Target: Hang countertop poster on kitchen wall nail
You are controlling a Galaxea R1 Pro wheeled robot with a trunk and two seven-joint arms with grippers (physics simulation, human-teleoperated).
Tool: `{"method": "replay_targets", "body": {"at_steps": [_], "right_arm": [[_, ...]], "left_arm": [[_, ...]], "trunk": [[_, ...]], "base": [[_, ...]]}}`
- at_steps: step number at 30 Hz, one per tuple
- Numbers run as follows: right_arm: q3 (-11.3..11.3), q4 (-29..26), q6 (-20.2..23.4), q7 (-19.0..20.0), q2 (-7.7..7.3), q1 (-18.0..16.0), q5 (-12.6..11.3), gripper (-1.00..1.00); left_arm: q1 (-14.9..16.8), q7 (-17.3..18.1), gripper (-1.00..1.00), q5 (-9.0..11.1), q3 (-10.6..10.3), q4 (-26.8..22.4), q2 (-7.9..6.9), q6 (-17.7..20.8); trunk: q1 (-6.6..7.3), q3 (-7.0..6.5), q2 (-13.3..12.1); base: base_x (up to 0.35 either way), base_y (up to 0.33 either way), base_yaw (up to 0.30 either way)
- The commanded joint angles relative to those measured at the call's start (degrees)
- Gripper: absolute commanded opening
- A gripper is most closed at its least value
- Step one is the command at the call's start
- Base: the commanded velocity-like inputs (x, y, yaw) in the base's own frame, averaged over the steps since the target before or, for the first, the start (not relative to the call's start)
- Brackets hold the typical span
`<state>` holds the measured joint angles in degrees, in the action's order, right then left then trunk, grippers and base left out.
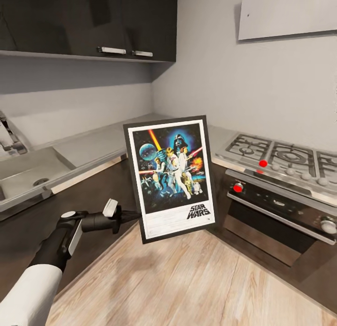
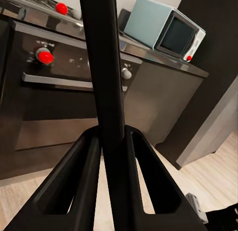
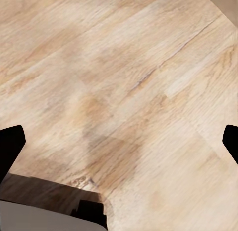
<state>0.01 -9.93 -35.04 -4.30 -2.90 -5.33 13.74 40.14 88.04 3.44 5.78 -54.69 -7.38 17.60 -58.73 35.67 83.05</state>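
The poster [image 1: 171, 176], a Star Wars print in a black frame with a white border, hangs upright and slightly tilted in the air in front of the kitchen corner. My left gripper [image 1: 133, 217] is shut on its left edge near the bottom. In the left wrist view the frame's thin black edge [image 2: 106, 67] runs up between the two fingers [image 2: 79, 176], which press on it. The glossy countertop [image 1: 98, 141] lies behind the poster, along the wall. My right gripper [image 3: 121, 144] is open over the wooden floor, its fingertips [image 3: 11, 146] wide apart with nothing between them.
A steel sink [image 1: 28, 176] is set in the counter at left. A silver gas hob [image 1: 281, 157] with red knobs sits over a dark oven [image 1: 276, 209] at right. Dark upper cabinets [image 1: 93, 22] hang above. A microwave [image 2: 166, 30] stands on the counter beyond the oven. The wooden floor [image 1: 187, 279] is open.
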Motion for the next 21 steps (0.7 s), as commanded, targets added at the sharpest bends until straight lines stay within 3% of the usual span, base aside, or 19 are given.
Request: {"method": "replay_targets", "body": {"at_steps": [1, 21], "right_arm": [[-0.01, 0.06, -0.11, -0.45, 0.0, -0.03, 0.59, 1.0], [-0.01, 0.04, -0.09, -0.53, 0.0, -0.03, 0.59, 1.0]], "left_arm": [[0.03, 0.12, -1.0, 0.05, 0.01, 0.1, -0.01, 0.42], [0.03, 1.96, -1.0, -0.18, 0.1, 0.37, -0.09, 0.42]], "trunk": [[0.0, -0.05, 0.02], [0.0, -1.92, 0.02]], "base": [[0.0, 0.0, 0.0], [0.0, 0.0, 0.0]]}}
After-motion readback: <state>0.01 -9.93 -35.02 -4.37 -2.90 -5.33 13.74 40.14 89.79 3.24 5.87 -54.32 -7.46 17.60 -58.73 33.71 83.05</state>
